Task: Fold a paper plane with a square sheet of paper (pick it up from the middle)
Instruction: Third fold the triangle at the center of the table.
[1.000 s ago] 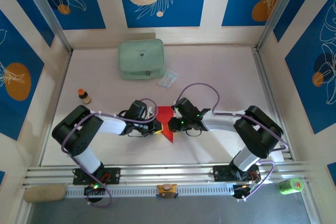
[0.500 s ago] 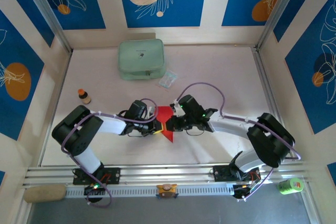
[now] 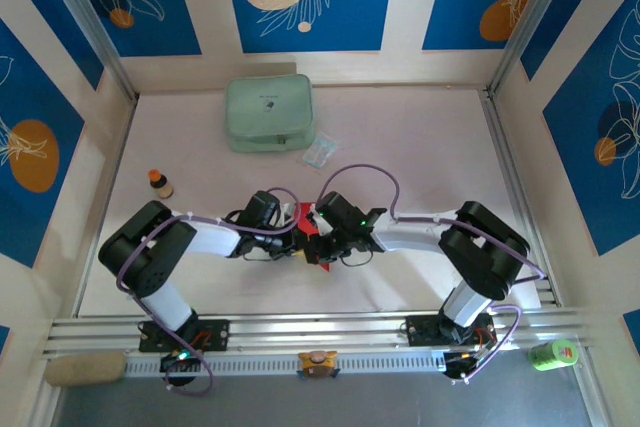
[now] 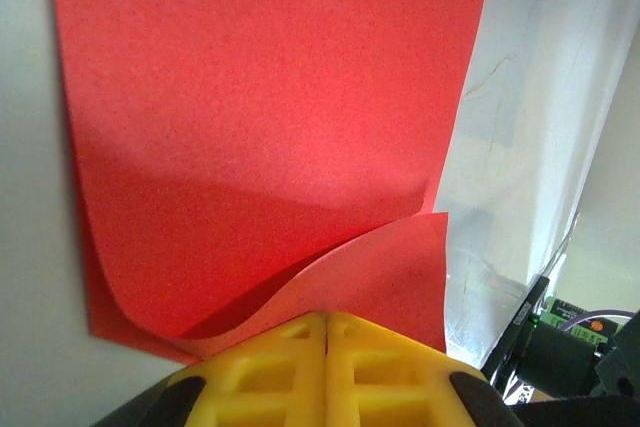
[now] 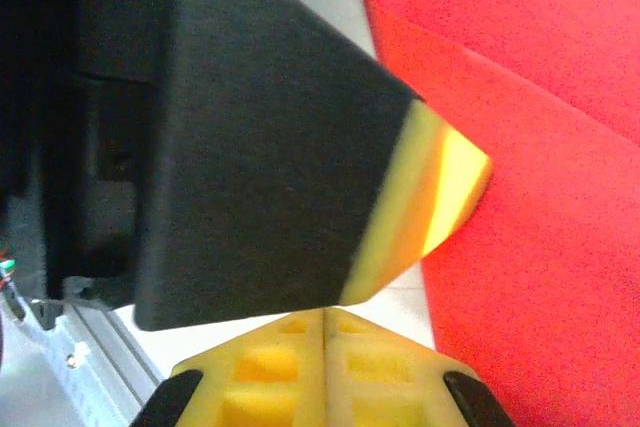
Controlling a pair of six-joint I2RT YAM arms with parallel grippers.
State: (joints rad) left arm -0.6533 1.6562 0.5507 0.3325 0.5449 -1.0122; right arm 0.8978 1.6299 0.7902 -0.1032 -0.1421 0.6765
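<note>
The right gripper (image 5: 326, 317) has closed empty and slid in over the red paper (image 4: 270, 117).
The paper lies well in front of the green pouch (image 3: 268, 113), one flap curled up. The left gripper (image 4: 327, 319) stays shut at that flap; pinching or pressing, I cannot tell. A crease looks likely next.
</note>
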